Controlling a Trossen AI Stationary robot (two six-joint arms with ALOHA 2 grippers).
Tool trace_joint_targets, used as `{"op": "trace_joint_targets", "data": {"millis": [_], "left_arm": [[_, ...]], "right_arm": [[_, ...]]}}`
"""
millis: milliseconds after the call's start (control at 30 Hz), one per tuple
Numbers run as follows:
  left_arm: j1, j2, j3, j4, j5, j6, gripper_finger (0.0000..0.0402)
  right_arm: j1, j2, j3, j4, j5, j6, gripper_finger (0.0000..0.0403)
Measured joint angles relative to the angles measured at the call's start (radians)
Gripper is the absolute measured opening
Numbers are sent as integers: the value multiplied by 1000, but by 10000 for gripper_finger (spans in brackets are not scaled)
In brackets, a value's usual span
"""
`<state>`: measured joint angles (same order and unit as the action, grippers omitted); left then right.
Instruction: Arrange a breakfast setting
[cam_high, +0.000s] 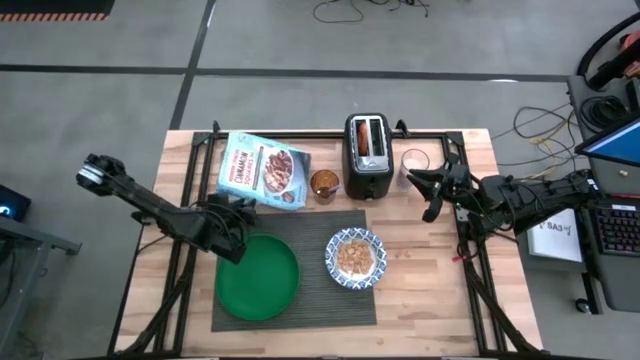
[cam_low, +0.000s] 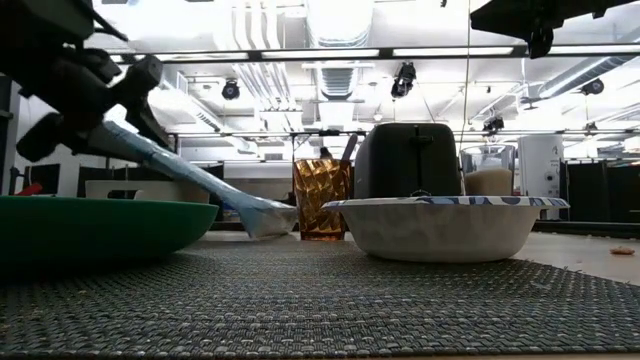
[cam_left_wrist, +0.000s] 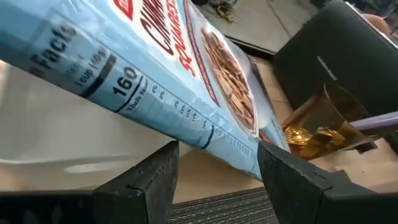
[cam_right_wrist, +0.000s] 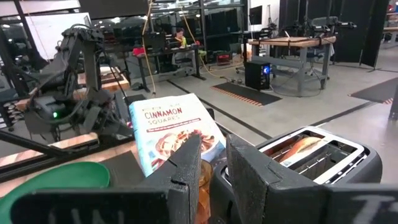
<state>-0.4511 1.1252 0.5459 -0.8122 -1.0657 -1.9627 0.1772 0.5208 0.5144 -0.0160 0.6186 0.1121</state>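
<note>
L end effector (cam_high: 238, 212) was empty beside the tilted cardboard cereal box (cam_high: 262, 170), far-left on wood counter (cam_high: 420, 290); lower edge hidden. Round patterned bowl (cam_high: 355, 258) sat on ribbed mat (cam_high: 310, 300). R end effector (cam_high: 432, 186): empty.

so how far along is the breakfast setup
Done: the green plate and the bowl, already filled with cereal, sit on the placemat. In hand: nothing; the left hand is beside the cereal box, one corner down by the amber glass. The right hand waits near the toaster, which holds something. Left: probably plating the toast.
</note>
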Motion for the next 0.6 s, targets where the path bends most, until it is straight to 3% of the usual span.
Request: {"op": "trace_joint_targets", "data": {"millis": [200,600], "left_arm": [[16,-82,-5,-133,10,-57,209],[58,-86,-68,-124,-17,-153,212]], "right_arm": [[0,0,-3,-15,0,0,68],[0,0,-13,-35,0,1,68]]}}
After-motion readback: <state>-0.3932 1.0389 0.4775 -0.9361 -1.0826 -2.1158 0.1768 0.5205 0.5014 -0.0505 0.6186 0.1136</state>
